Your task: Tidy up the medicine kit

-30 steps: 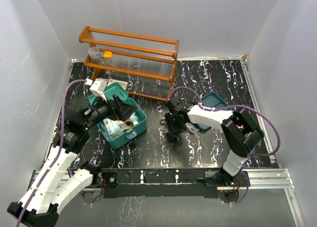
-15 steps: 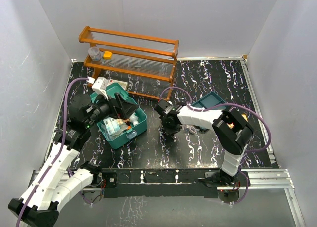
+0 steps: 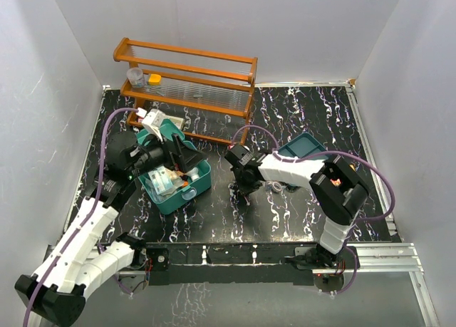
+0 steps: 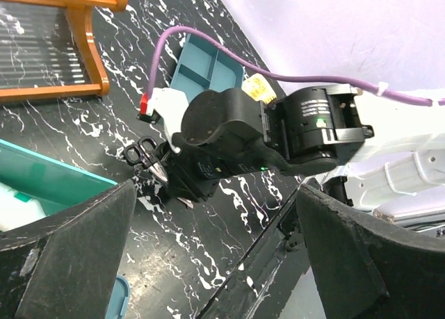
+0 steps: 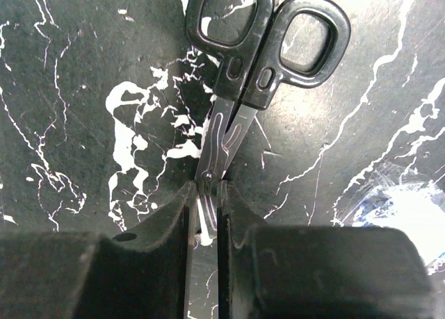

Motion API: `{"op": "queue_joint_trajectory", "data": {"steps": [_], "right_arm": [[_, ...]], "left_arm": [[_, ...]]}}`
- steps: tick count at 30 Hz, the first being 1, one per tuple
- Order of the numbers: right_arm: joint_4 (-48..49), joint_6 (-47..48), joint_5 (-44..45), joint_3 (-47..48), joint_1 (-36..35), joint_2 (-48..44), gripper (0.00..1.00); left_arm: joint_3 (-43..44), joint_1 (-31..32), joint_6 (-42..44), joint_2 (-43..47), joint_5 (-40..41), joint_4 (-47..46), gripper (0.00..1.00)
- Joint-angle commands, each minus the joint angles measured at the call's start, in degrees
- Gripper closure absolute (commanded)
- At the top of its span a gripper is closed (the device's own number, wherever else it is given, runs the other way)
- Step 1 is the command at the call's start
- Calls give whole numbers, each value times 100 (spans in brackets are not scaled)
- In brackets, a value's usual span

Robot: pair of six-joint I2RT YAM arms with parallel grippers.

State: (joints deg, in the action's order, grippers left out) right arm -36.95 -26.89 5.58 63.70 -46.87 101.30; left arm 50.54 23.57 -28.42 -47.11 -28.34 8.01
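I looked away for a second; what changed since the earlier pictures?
The right gripper closed on the scissors blades. The left gripper, open above the medicine kit, drifted to the right. Kit, rack and tray stayed put.

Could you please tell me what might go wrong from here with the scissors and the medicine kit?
1. The right claw pinches the scissors only by the thin blades, handles far out; they may swivel or slip on lifting.
2. The left claw hangs open over the medicine kit, so the arms might collide if the scissors go there.
3. The kit looks crowded; the scissors may not settle inside.
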Motion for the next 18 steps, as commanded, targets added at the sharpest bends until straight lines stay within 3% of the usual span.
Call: {"op": "queue_joint_trajectory", "data": {"steps": [1, 6, 13, 18], "right_arm": [[640, -185, -46, -481, -24, -535, 99], [1429, -701, -233, -1190, -23, -1231, 99], [2328, -1270, -449, -1806, -19, -2124, 99], [2785, -1696, -394, -2273, -19, -2592, 99]], "left_arm": [[-154, -11, -255, -38, 106, -95, 1], [-707, -11, -767, 204, 859, 61, 1], [-1060, 9, -1728, -125, 205, -598, 9], [-987, 313, -1917, -459, 302, -759, 13]]}}
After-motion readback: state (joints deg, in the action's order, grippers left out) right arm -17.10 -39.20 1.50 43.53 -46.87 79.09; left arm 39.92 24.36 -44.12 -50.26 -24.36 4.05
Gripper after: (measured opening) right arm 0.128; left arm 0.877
